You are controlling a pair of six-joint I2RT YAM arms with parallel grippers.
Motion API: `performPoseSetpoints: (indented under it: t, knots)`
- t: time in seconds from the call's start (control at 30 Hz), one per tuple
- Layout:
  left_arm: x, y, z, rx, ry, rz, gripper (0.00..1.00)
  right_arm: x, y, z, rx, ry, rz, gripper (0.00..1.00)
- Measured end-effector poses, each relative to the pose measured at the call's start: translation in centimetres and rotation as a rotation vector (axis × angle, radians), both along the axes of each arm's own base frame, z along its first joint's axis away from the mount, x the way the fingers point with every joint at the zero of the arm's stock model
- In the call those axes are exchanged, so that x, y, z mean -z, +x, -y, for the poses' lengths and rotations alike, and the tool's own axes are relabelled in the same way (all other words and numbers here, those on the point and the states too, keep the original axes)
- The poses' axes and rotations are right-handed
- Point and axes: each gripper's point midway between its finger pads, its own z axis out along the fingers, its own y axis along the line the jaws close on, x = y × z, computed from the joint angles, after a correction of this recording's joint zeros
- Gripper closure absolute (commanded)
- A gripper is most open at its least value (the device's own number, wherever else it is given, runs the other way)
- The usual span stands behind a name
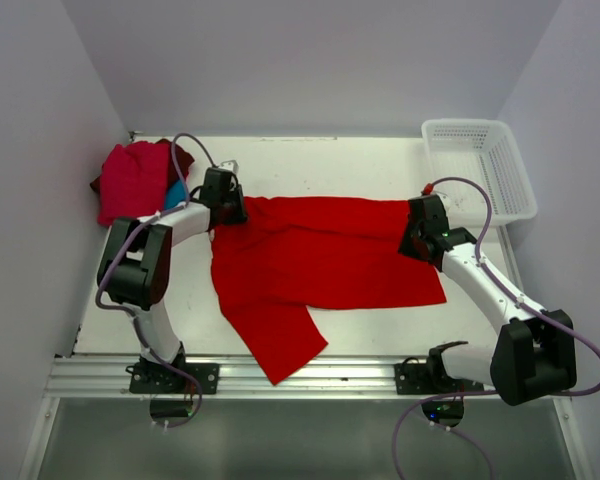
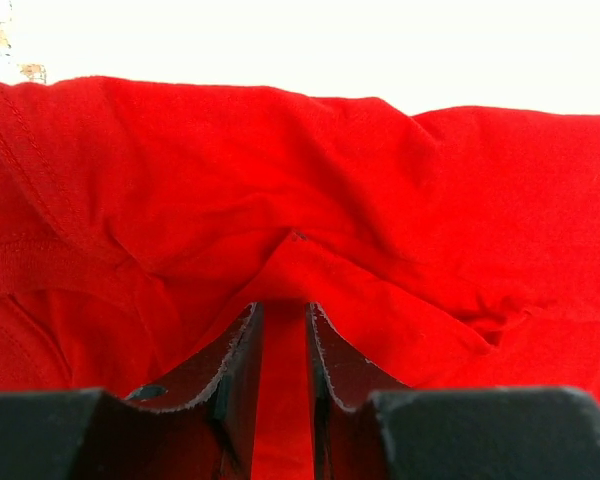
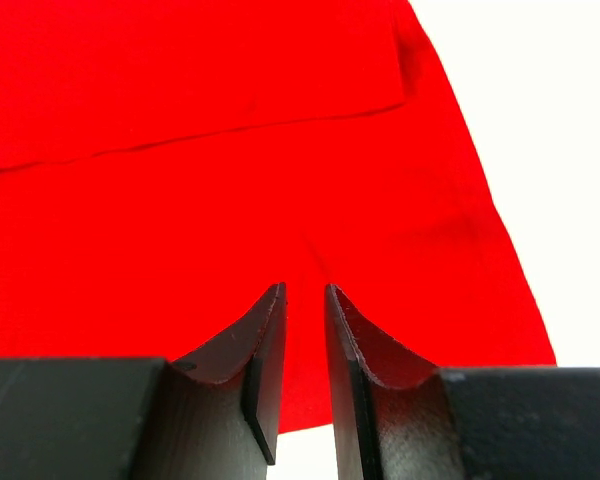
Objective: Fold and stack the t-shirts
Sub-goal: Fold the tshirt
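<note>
A large bright red t-shirt (image 1: 320, 255) lies spread across the middle of the table, one part hanging toward the front edge. My left gripper (image 1: 230, 215) is at its back left corner. In the left wrist view the left gripper (image 2: 285, 305) has its jaws slightly apart, and the cloth (image 2: 380, 180) rises in a small ridge at their tips. My right gripper (image 1: 415, 240) is at the shirt's right edge. From the right wrist, that gripper (image 3: 305, 287) hovers narrowly open over flat cloth (image 3: 180, 200). Folded red (image 1: 135, 180), maroon (image 1: 180, 155) and teal (image 1: 175, 195) shirts are piled at the back left.
A white mesh basket (image 1: 477, 124) stands at the back right corner. White walls close in the table on the left, back and right. The metal rail (image 1: 300, 375) with the arm bases runs along the front edge.
</note>
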Motion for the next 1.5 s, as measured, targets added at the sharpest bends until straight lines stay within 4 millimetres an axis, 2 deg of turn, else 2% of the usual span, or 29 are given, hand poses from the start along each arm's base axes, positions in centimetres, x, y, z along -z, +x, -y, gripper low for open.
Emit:
performPoseSetpoints:
  t: [0.17, 0.2, 0.3, 0.67, 0.7, 0.8, 1.17, 1.27, 1.5]
  knots:
    - [0.3, 0.0, 0.0, 0.000, 0.002, -0.006, 0.76, 0.0, 0.0, 0.0, 0.000, 0.000, 0.000, 0.74]
    - [0.4, 0.0, 0.0, 0.000, 0.002, -0.007, 0.84, 0.0, 0.0, 0.0, -0.001, -0.001, 0.000, 0.74]
    - [0.6, 0.2, 0.0, 0.001, 0.004, -0.010, 1.00, 0.0, 0.0, 0.0, -0.001, -0.001, 0.000, 0.74]
    - [0.8, 0.4, 0.2, 0.009, 0.003, -0.010, 1.00, 0.0, 0.0, 0.0, -0.004, -0.003, -0.001, 0.74]
    - [0.8, 0.4, 0.1, 0.008, 0.004, -0.009, 0.83, 0.0, 0.0, 0.0, -0.004, -0.003, -0.001, 0.74]
    - [0.8, 0.5, 0.0, 0.006, 0.012, -0.004, 0.66, 0.0, 0.0, 0.0, -0.004, -0.003, -0.001, 0.74]
    - [0.6, 0.9, 0.0, 0.006, 0.015, 0.010, 0.64, 0.0, 0.0, 0.0, -0.005, -0.004, -0.002, 0.74]
    - [0.5, 1.2, 0.1, 0.006, 0.013, 0.015, 0.66, 0.0, 0.0, 0.0, -0.006, -0.004, -0.002, 0.75]
    - [1.1, 1.3, 0.2, 0.009, 0.013, 0.003, 0.90, 0.0, 0.0, 0.0, -0.006, -0.005, -0.002, 0.75]
